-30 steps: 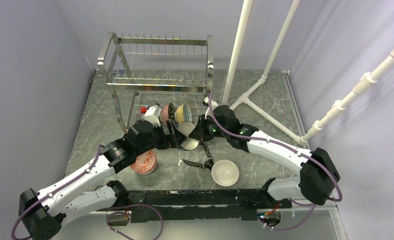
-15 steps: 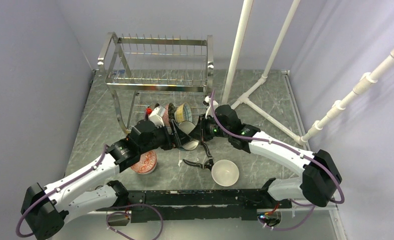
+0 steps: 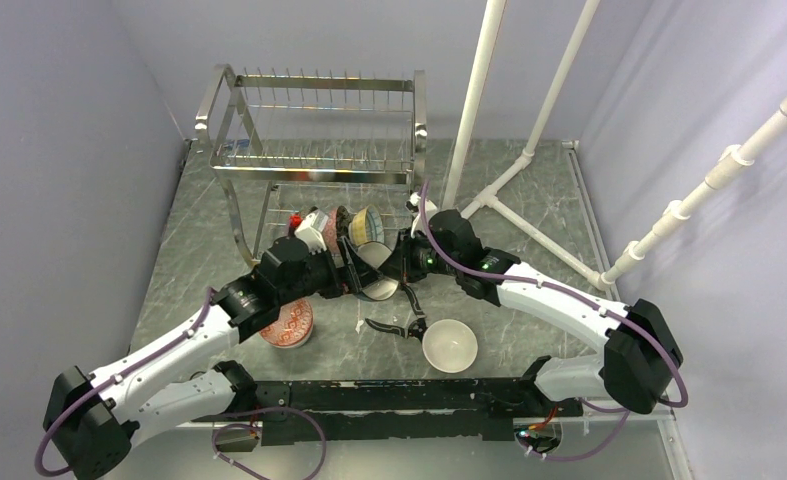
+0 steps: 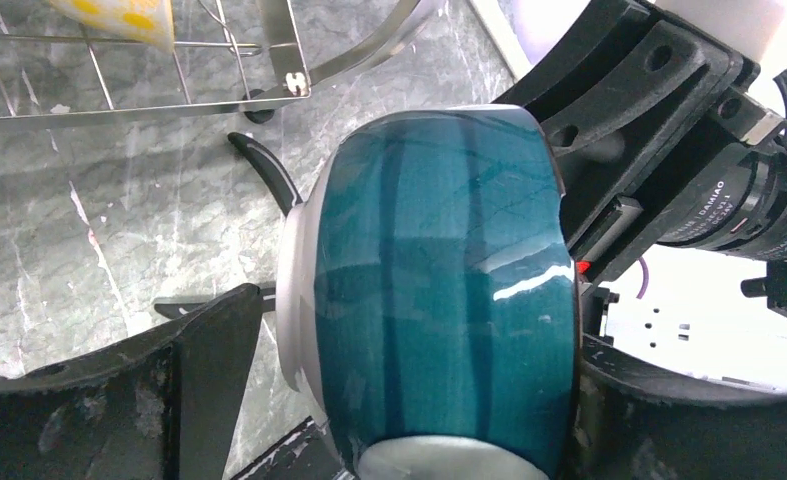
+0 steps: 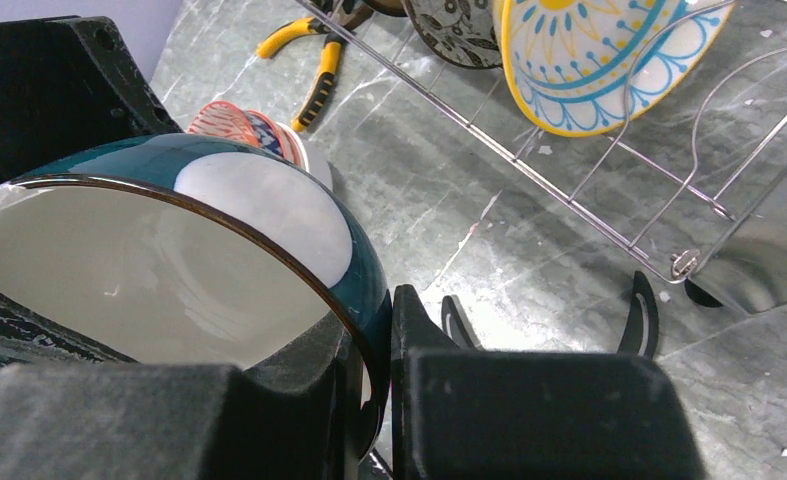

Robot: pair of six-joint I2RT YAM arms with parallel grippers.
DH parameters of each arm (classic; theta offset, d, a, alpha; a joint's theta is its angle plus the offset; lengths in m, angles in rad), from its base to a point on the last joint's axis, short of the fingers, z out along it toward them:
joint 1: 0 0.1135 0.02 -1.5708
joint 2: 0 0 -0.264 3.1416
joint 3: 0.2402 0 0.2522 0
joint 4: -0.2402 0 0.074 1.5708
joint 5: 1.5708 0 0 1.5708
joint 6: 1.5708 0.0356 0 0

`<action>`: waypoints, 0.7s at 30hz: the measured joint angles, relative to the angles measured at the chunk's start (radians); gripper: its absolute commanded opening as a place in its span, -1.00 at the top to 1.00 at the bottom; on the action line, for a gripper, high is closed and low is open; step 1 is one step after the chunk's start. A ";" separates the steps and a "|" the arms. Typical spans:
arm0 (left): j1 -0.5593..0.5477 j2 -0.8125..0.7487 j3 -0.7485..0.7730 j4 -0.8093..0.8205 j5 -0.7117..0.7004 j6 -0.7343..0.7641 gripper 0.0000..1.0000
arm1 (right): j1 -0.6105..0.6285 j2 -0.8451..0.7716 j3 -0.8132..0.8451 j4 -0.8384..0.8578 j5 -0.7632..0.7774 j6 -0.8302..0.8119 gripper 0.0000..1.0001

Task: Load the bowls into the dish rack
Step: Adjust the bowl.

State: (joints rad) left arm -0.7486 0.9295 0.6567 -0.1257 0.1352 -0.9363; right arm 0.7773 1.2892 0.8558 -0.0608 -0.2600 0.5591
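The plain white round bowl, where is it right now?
In the top view, the plain white round bowl sits upright on the grey stone table, near the front edge, right of centre, beside a black-handled tool.

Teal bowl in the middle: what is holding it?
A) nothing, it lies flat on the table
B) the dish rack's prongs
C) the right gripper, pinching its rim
C: in the right wrist view, the right gripper is shut on the rim of the teal bowl.

Table (image 3: 529, 190): dish rack (image 3: 314, 172), white bowl (image 3: 449, 345), red bowl (image 3: 294, 328) (pliers (image 5: 321, 78)).
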 measured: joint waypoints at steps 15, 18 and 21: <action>0.030 -0.048 0.000 -0.002 0.035 0.008 -0.18 | -0.009 0.000 0.000 -0.006 0.021 -0.007 1.00; 0.036 -0.041 0.000 0.002 0.045 0.007 -0.28 | -0.010 0.001 0.000 -0.006 0.023 -0.006 1.00; 0.044 -0.025 0.000 0.016 0.061 0.008 -0.41 | -0.012 0.001 0.000 -0.010 0.027 -0.007 1.00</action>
State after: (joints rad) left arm -0.7048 0.9043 0.6567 -0.1101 0.1967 -0.9287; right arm 0.7650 1.2900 0.8558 -0.0711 -0.2333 0.5522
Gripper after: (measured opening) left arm 0.682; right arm 0.121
